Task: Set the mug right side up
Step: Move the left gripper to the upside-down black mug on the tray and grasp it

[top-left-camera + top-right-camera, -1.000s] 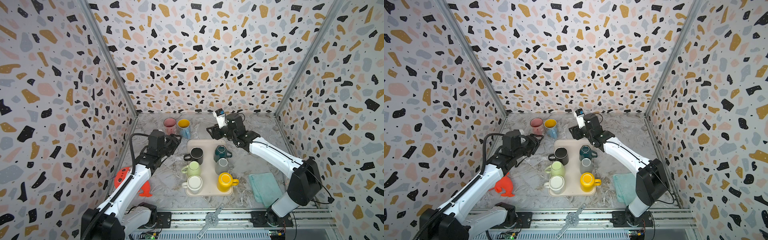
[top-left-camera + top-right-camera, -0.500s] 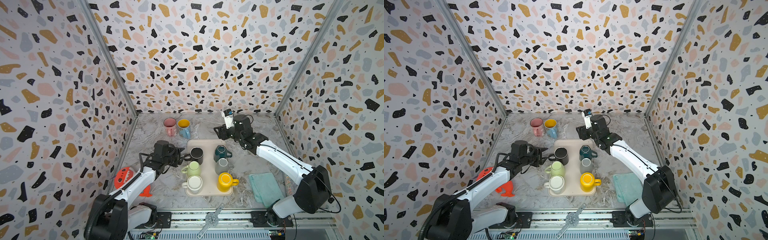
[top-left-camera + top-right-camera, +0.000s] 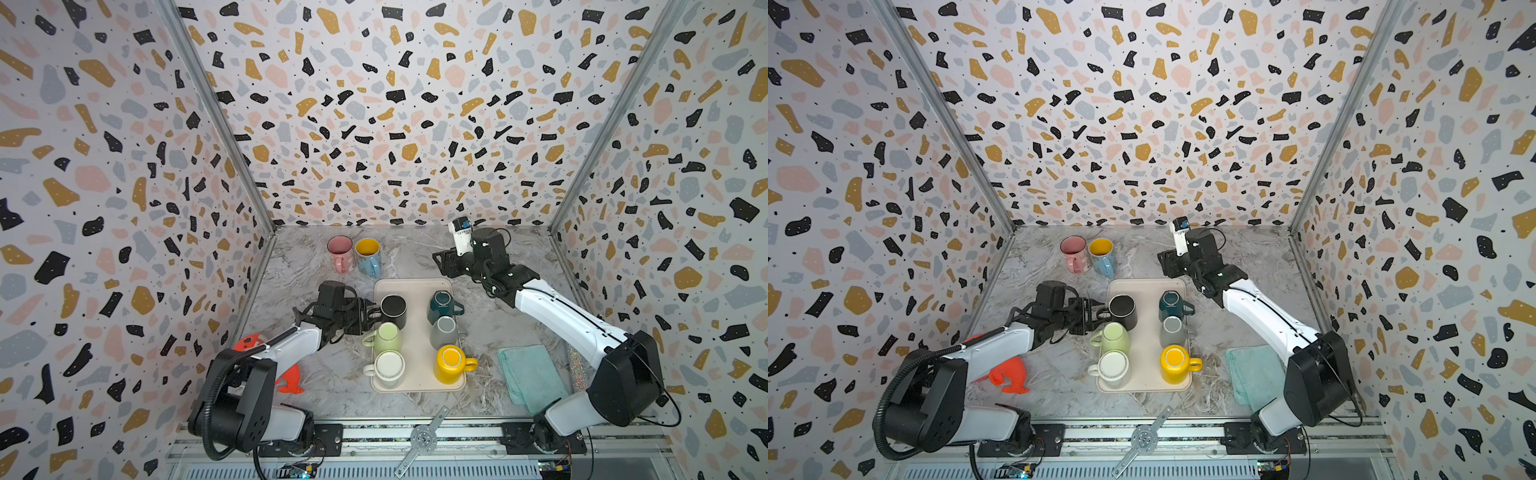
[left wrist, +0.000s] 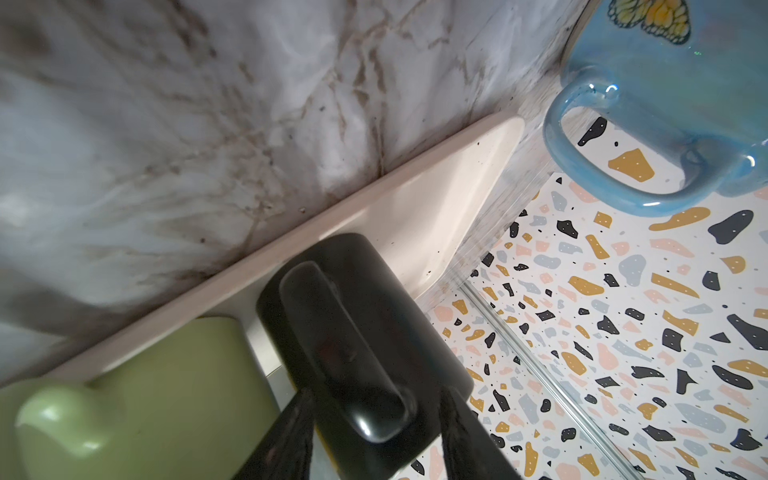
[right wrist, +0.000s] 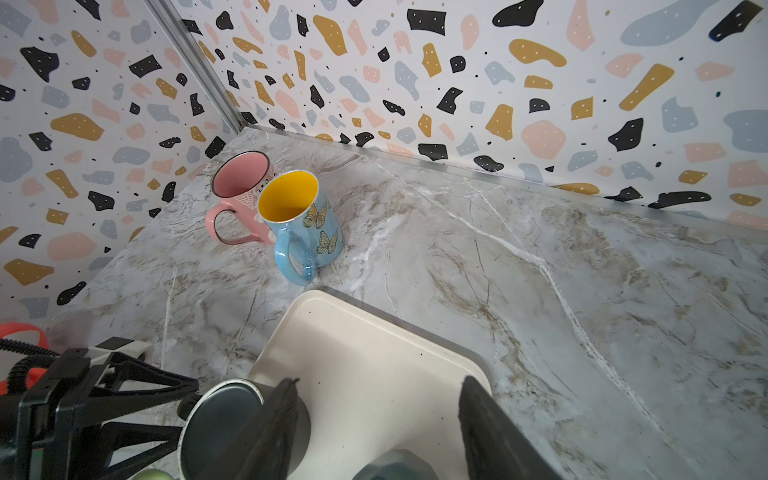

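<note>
Top views first: the left gripper (image 3: 369, 314) has swung down from beyond the tray's (image 3: 415, 286) left edge and now sits right at that edge, nose on to the black mug (image 3: 394, 308). The right gripper (image 3: 441, 263) has backed off past the tray's far right corner, well apart from everything on it; so I read the left arm as the one taking this mug, with the pickup only starting. The black mug stands in the tray's far left spot in both top views, base up and matte; its handle (image 3: 1102, 312) pokes out over the tray's left edge.

Left wrist now: the handle runs straight between my two fingers (image 4: 291, 432); the jaws have been narrowing and stand partway in, one on each side. A sliver of mug shows past each finger, so there is no pinch yet as far as I can tell; the green mug (image 4: 145, 395) sits just beside it on the tray.

Right wrist: the jaws are wide, with only bare tray and the top of the teal mug showing between them; the black mug's flat base faces up, rim down on the tray. This mug is not turned yet; I judge the clamp on the handle comes next, then lift and roll.
</note>
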### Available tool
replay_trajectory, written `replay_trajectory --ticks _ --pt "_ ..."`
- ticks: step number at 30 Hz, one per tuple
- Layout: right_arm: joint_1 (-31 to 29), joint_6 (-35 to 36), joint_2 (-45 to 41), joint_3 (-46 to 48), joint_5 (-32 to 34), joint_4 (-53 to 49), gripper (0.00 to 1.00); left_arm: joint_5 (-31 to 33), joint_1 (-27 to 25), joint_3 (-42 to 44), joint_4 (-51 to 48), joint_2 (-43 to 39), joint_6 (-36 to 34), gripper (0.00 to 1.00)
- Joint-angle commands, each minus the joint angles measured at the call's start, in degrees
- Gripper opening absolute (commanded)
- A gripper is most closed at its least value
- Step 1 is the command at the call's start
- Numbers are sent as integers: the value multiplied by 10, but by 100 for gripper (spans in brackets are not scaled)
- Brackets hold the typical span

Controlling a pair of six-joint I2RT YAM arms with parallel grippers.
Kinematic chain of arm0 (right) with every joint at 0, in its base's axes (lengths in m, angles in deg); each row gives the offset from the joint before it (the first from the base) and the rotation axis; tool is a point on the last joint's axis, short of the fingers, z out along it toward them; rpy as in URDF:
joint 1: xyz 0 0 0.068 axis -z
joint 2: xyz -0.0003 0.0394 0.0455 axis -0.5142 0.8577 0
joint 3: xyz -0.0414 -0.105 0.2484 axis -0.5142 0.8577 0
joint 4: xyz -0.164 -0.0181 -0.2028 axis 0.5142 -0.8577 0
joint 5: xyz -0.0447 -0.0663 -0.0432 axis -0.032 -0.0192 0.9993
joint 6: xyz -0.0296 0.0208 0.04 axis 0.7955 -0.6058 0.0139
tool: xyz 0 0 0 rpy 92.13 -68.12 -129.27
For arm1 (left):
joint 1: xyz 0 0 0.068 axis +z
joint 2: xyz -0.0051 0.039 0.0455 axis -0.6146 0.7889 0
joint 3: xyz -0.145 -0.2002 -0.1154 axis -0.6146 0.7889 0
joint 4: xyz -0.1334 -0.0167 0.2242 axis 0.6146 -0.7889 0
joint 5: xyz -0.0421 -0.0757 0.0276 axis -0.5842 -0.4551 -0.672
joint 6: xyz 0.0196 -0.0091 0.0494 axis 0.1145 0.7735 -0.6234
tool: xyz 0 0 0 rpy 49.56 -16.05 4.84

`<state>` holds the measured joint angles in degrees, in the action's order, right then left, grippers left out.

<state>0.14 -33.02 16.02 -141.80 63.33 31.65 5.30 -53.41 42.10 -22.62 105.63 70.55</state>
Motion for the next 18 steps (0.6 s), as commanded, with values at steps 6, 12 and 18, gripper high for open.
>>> replay_trajectory --ticks 6,12,18 --pt "8 -8 1 -2 -5 -3 64 -34 2 -16 37 43 9 46" --pt "13 -10 8 -7 -6 -5 64 -41 3 -27 41 64 7 38" --pt "15 -12 18 -10 -7 -5 64 -51 2 -39 49 85 1 23"
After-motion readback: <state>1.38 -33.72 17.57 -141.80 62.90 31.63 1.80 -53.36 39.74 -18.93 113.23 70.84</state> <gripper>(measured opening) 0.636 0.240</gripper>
